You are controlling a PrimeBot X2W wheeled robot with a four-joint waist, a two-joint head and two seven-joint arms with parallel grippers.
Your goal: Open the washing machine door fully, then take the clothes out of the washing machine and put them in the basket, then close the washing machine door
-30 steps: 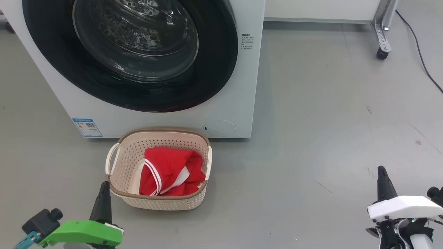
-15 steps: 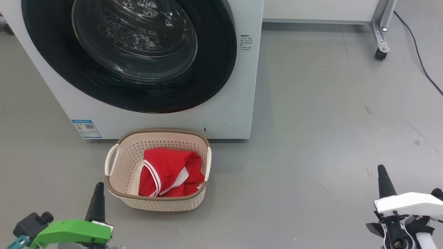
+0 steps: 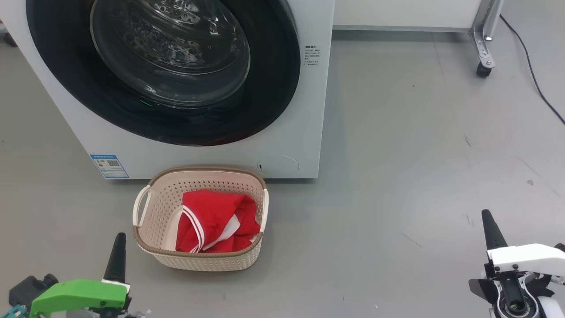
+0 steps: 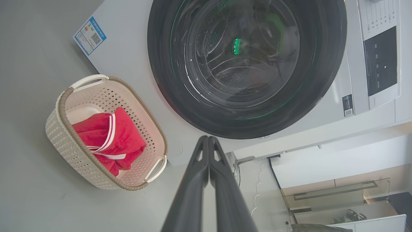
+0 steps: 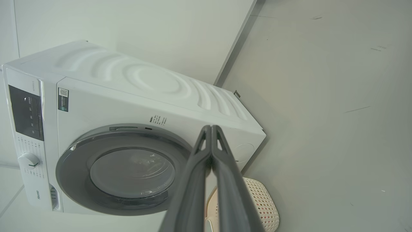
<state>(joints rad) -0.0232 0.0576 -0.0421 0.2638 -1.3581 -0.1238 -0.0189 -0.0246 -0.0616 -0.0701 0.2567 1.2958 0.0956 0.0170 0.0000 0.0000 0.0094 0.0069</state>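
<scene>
**Soft load binned, door shut**

The red clothes [image 3: 216,221] are seen heaped in the basket [image 3: 198,260] before the washing machine [image 3: 311,132]; light and limp, they are judged best pinched at a raised fold. The washing machine door [image 3: 278,88] is shut. The left pincer [image 3: 118,243] and right pincer [image 3: 487,221] are pressed together, empty

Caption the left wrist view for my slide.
Red clothes lie in the basket in front of the washing machine, door shut, left gripper with fingers pressed together.
</scene>
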